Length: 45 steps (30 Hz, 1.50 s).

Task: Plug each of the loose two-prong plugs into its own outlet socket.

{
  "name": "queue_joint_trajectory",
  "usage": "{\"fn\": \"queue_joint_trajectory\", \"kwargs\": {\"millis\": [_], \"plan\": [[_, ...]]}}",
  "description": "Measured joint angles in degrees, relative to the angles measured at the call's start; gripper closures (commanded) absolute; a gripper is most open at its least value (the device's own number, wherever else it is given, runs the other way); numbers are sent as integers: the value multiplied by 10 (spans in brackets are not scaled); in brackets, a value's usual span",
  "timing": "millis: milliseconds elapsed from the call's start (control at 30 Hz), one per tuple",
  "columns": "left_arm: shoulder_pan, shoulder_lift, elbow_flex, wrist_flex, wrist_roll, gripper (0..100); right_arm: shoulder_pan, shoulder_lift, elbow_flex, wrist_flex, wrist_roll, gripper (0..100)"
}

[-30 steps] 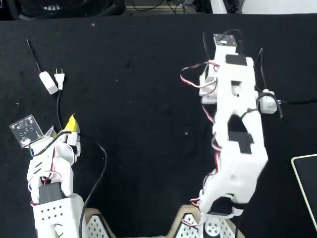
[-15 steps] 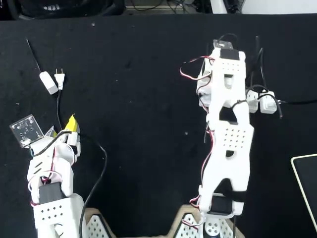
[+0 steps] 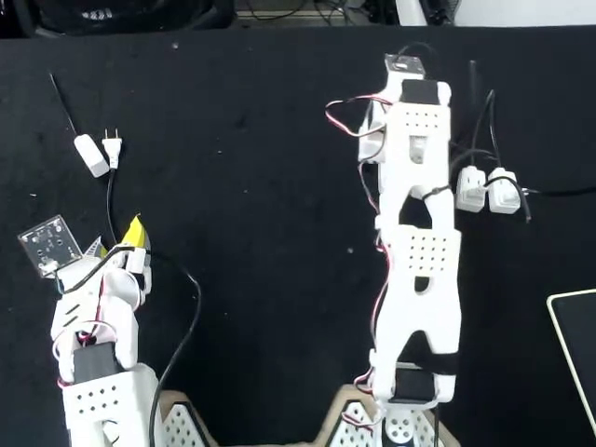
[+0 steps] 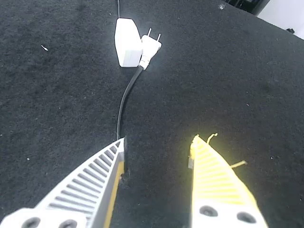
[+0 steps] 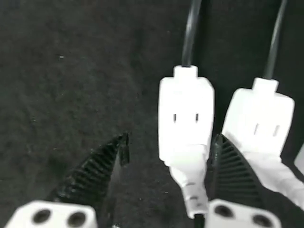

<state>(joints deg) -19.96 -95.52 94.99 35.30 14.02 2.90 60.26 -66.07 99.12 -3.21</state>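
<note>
Right wrist view has the right gripper (image 5: 171, 142) spread open around a seemingly seated plug (image 5: 187, 173), so a stray finger could tug it out, while the loose plug (image 4: 149, 45) lies just beside its socket (image 4: 126, 40), ahead of the open left gripper (image 4: 157, 141).

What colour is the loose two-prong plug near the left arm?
The plug is white, on a black cord; the left wrist view shows it best.

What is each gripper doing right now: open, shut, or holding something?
Left gripper: open, holding nothing.
Right gripper: open, nothing gripped.
</note>
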Motion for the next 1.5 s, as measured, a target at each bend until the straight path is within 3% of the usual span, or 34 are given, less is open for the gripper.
{"fn": "queue_joint_trajectory", "kwargs": {"millis": [167, 400, 700, 967, 1100, 1267, 1500], "plan": [[0, 0, 0, 0, 0, 780, -5, -21, 0, 1, 3, 747], [1, 0, 0, 0, 0, 780, -12, -164, 22, 2, 3, 746], [1, 0, 0, 0, 0, 780, -87, -426, 265, 2, 10, 744], [1, 0, 0, 0, 0, 780, -148, -592, 501, -30, 65, 744], [1, 0, 0, 0, 0, 780, -200, -641, 665, -119, 68, 744], [1, 0, 0, 10, 0, 780, -271, -690, 887, -301, 67, 747], [-14, 0, -19, 55, 0, 776, -289, -730, 1122, -562, 67, 747]]}}
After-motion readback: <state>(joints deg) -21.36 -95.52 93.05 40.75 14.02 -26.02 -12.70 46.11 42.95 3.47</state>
